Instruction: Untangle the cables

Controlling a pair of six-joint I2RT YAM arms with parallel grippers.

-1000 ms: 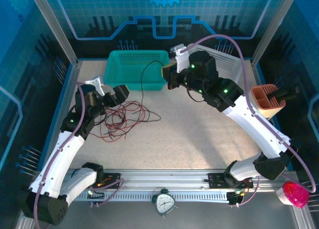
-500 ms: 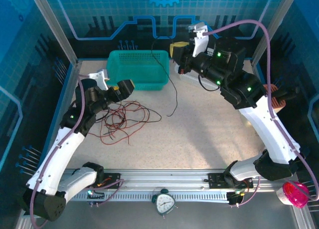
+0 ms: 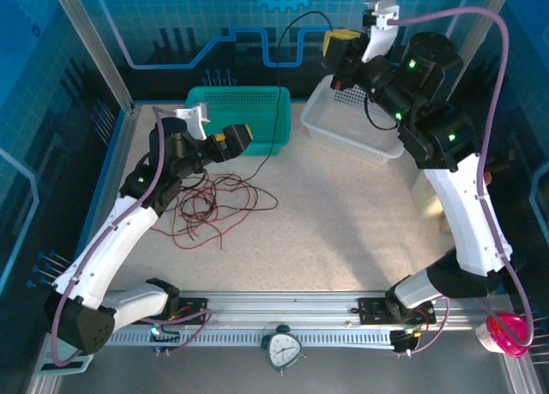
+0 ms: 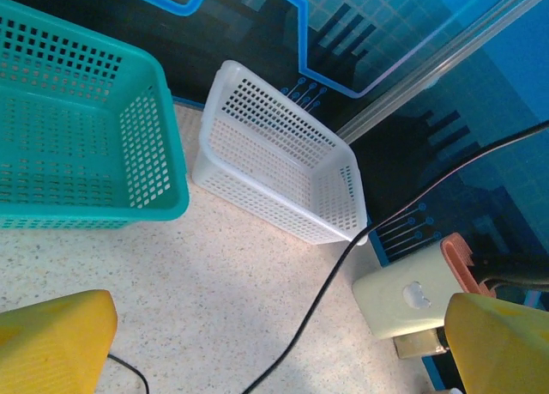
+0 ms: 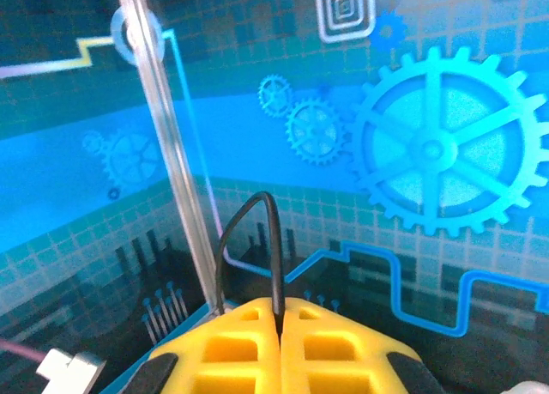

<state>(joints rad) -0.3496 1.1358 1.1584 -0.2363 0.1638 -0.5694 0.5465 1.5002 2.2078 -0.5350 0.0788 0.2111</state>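
I see right gripper [image 3: 337, 44] clamped on black cable [image 5: 275, 257], 1 o'clock | left gripper [image 3: 236, 139] wide | red cables [image 3: 214, 207], 9 o'clock

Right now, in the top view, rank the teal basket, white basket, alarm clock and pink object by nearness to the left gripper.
1. teal basket, right beside the left gripper, back left.
2. white basket, back right.
3. alarm clock, near edge, centre.
4. pink object, near right corner.
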